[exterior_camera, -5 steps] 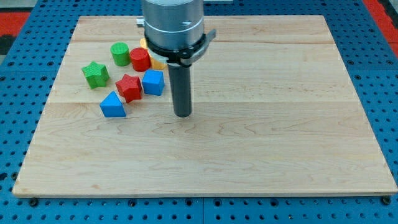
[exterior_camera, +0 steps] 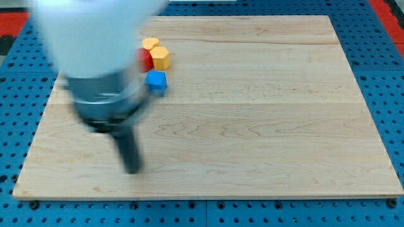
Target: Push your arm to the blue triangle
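Tip low on the board, blue triangle out of sight

My tip [exterior_camera: 132,170] ends a bare rod: there are no jaws to open or shut, and it holds nothing. It sits alone on the board [exterior_camera: 284,126], touching no block. The arm [exterior_camera: 95,57] above it is blurred and covers the view's upper left. The blue triangle does not show; I judge it lies behind the arm, above my tip. Up and just right of my tip stand a blue cube [exterior_camera: 156,82], a red block [exterior_camera: 146,60] and two yellow blocks [exterior_camera: 160,58]. The approach is in hand; the next move calls for closing on the triangle without touching the cube.
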Tool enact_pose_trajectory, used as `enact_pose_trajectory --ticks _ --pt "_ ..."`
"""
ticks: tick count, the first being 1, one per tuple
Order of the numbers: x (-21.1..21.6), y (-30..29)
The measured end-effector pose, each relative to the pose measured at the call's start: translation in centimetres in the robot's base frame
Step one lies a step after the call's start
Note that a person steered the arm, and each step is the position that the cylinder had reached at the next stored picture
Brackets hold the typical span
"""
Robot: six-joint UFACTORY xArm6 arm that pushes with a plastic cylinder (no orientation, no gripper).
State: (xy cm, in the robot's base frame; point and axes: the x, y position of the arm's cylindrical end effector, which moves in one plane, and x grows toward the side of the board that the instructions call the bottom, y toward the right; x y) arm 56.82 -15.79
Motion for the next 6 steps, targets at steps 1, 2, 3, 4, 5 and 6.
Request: enact_pose_trajectory --ticks 1,2,3,4,5,6 --pt "-3.5 -9.9" --pt "-6.2 -12.7" --pt "-6.2 -12.7" --pt "-6.1 -12.7" --pt "-5.1 -12.7" --pt "-5.1 -14.6"
